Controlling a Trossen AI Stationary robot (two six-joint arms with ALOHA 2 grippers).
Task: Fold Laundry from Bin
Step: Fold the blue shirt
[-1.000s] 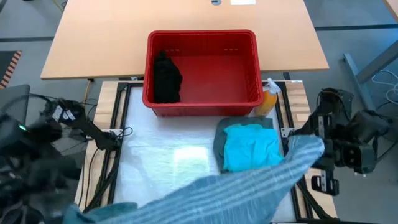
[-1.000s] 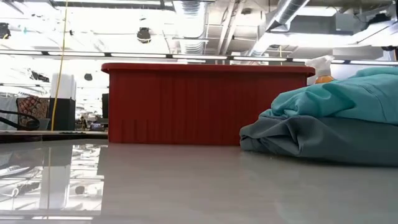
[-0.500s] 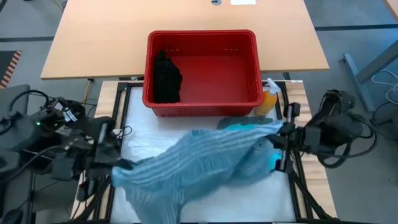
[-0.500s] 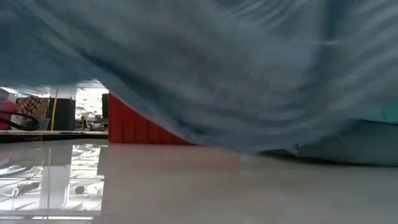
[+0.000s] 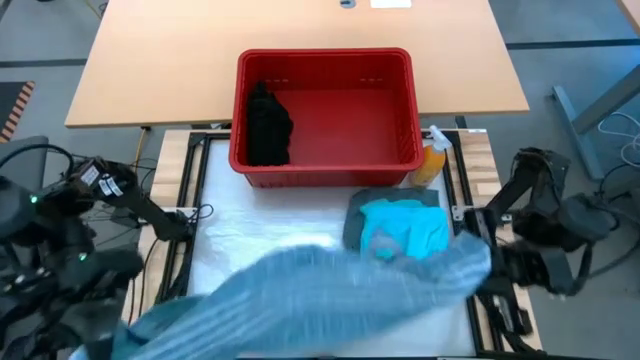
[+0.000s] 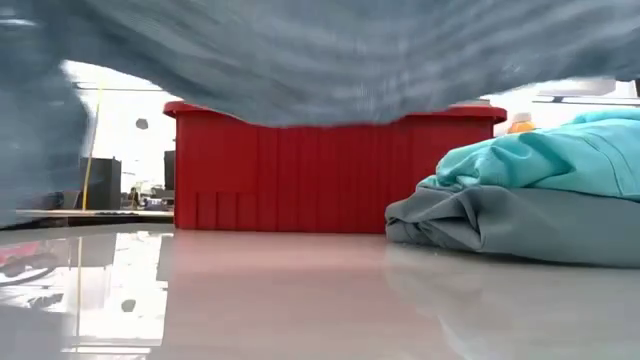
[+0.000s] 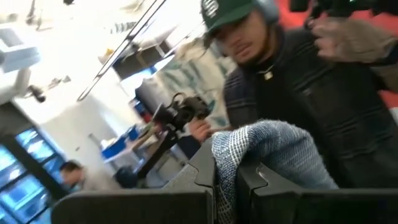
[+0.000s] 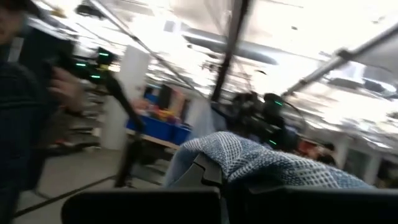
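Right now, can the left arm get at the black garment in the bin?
Probably not: the left gripper is shut on the striped cloth, far from the black garment in the bin.

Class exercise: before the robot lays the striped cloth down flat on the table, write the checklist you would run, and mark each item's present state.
1. Left tool shut on the striped cloth: ok.
2. Right tool shut on the cloth: ok.
3. Cloth lifted off the table: ok.
4. Cloth stretched flat between the arms: not ok, it sags and drapes.
5. Cloth clear of the folded teal garment: not ok, they overlap from above.
6. Black garment waiting in the bin: ok.
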